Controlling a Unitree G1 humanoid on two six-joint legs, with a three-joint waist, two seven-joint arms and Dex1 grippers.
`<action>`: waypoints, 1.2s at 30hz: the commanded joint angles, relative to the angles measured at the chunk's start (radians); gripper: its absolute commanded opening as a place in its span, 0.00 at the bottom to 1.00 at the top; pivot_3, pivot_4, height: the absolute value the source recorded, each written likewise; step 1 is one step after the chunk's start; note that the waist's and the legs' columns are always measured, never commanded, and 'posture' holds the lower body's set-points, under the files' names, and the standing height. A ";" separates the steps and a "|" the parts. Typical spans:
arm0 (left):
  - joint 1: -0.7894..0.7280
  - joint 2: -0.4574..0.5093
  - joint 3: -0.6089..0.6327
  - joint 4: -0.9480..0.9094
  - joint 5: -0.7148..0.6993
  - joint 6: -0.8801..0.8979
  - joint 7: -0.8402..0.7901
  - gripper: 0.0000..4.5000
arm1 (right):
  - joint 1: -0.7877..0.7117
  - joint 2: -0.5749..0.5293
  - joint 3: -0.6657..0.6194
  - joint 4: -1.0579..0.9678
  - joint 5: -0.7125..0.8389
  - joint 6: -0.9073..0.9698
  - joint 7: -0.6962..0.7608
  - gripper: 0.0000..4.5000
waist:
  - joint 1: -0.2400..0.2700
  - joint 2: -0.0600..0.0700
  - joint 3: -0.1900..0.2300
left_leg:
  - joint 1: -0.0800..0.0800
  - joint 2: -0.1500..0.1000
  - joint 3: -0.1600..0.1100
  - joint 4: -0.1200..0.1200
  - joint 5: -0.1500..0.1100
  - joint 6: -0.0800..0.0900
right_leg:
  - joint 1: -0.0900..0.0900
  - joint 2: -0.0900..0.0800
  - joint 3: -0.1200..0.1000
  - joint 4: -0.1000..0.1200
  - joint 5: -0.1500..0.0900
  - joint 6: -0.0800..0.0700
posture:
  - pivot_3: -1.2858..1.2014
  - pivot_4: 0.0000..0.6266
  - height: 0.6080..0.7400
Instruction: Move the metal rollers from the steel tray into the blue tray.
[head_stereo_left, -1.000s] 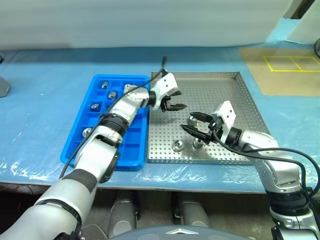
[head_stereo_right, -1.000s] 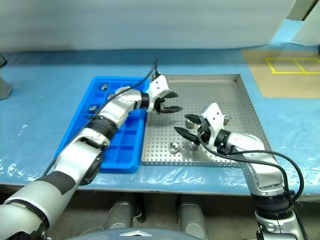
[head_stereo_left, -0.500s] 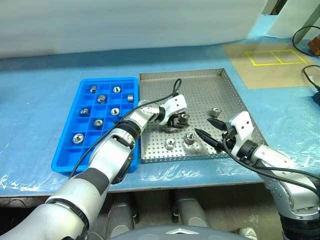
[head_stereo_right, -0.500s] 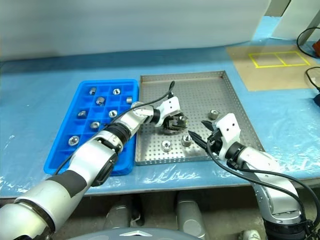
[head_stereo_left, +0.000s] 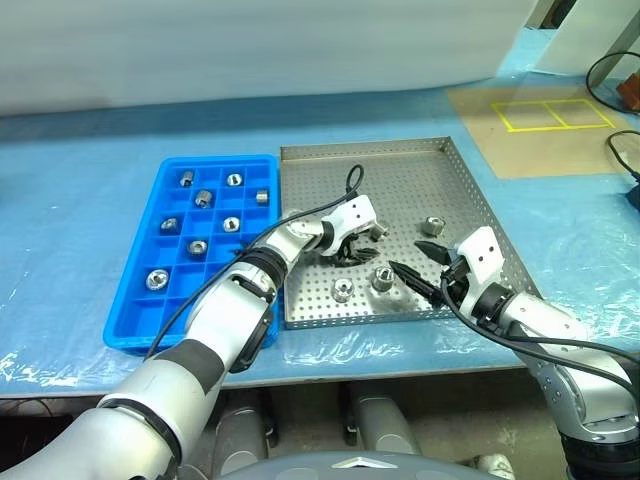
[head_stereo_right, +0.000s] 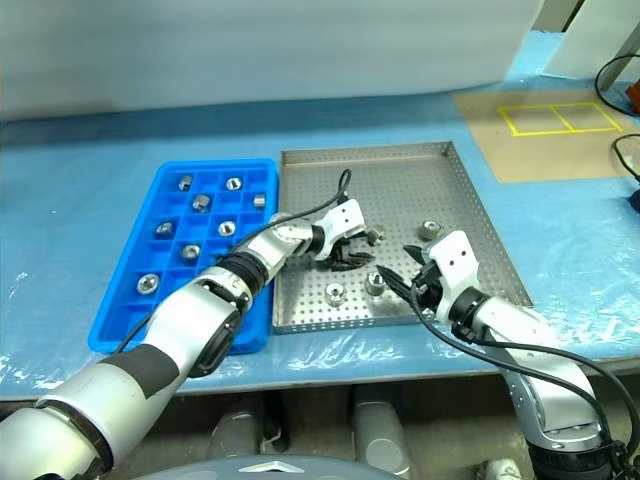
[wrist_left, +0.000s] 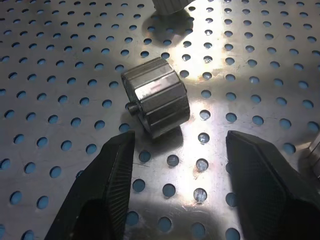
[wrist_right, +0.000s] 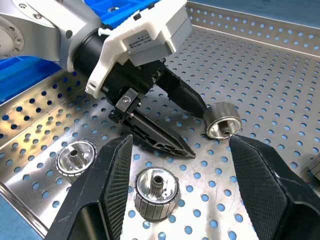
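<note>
Steel tray (head_stereo_left: 455, 190): grey perforated square, centre right of the left eye view, lying on blue sheeting with its left rim just beside the blue tray.
Blue tray (head_stereo_left: 142, 318): plastic grid of square compartments, centre left of the frame.
Rollers in steel tray: four counted. One lies on its side (head_stereo_left: 378, 231) at the left gripper's fingertips; two stand on end near the tray's front rim (head_stereo_left: 341, 289) and (head_stereo_left: 381, 279); one sits toward the right side of the tray (head_stereo_left: 431, 226).
Rollers in blue tray: eight counted, one to a compartment, spread over the upper and middle rows, the lowest (head_stereo_left: 156, 279) at the left edge.
Left arm: reaches from the lower left of the frame across the blue tray's right edge into the steel tray, wrist tilted down toward the perforated floor.
Left gripper (head_stereo_left: 362, 243): fingers apart and low over the tray floor; in the left wrist view the side-lying roller (wrist_left: 157, 103) sits just past the two black fingers (wrist_left: 107, 185), in line with the gap, not clasped. Holds nothing.
Right arm: comes in from the lower right of the frame, forearm over the tray's front right corner, gripper aimed leftward toward the left gripper.
Right gripper (head_stereo_left: 425, 268): fingers spread wide, empty, above the tray floor; in the right wrist view an upright roller (wrist_right: 156, 199) stands between its fingers (wrist_right: 111, 186), untouched, with the left gripper just beyond.
</note>
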 joint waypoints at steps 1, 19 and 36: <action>-0.014 -0.008 0.034 0.001 -0.003 0.016 0.078 0.69 | 0.008 -0.007 0.006 -0.030 -0.010 -0.025 -0.006 0.70 | 0.000 0.000 0.000 | 0.000 -0.001 0.000 0.000 0.000 0.000 | 0.000 -0.001 0.000 0.000 0.000 0.000 | 0.26 0.24 1.00; -0.047 -0.062 0.108 -0.015 -0.022 0.041 0.151 0.69 | 0.010 0.000 0.048 -0.011 -0.034 -0.045 -0.006 0.70 | -0.049 0.000 0.000 | -0.008 -0.003 -0.001 0.001 -0.001 0.007 | -0.005 -0.004 -0.002 -0.003 0.000 0.001 | 0.27 0.24 1.00; 0.050 0.150 0.111 -0.386 -0.191 0.136 -0.462 0.69 | -0.022 -0.005 0.087 0.043 -0.036 -0.077 0.021 0.70 | -0.047 0.001 0.000 | -0.006 -0.003 0.000 0.000 -0.002 0.007 | -0.004 -0.004 -0.003 -0.003 0.000 0.001 | 0.29 0.24 1.00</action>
